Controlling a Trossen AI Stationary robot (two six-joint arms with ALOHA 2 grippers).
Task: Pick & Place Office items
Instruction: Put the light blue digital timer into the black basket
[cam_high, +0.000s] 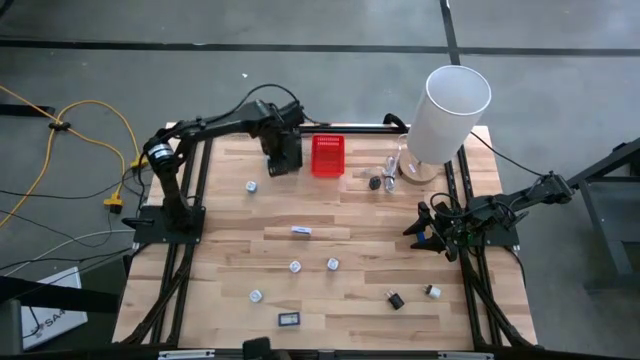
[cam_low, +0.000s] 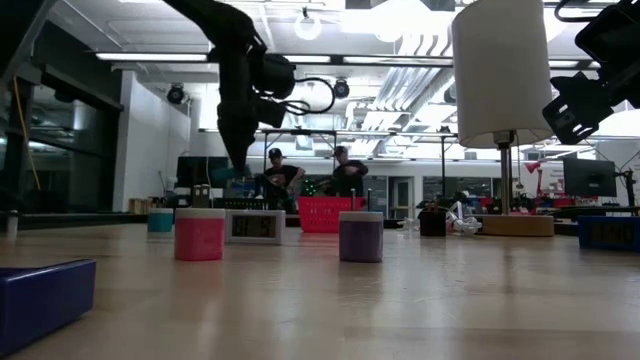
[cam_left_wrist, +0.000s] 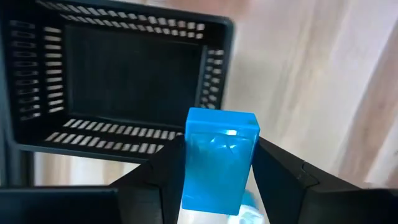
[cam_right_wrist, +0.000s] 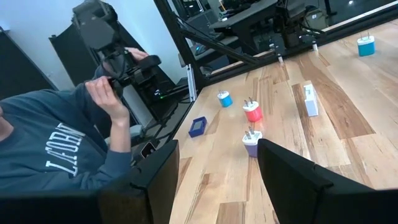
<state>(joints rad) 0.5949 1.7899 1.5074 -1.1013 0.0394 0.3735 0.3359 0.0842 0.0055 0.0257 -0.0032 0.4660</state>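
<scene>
Blue block (cam_left_wrist: 219, 160): lower end visible within the frame. Red basket (cam_left_wrist: 118, 81): left side cropped. Small items (cam_high: 294, 266) seen from above: too small to identify.

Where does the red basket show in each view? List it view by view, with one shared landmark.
High view: red basket in the upper middle of the picture.
Low view: far back, mid-picture.
Left wrist view: upper left, close up and looking dark.
Right wrist view: not in it.
Landmark: the tall white cylinder, to the right of the red basket in the high and low views.
</scene>
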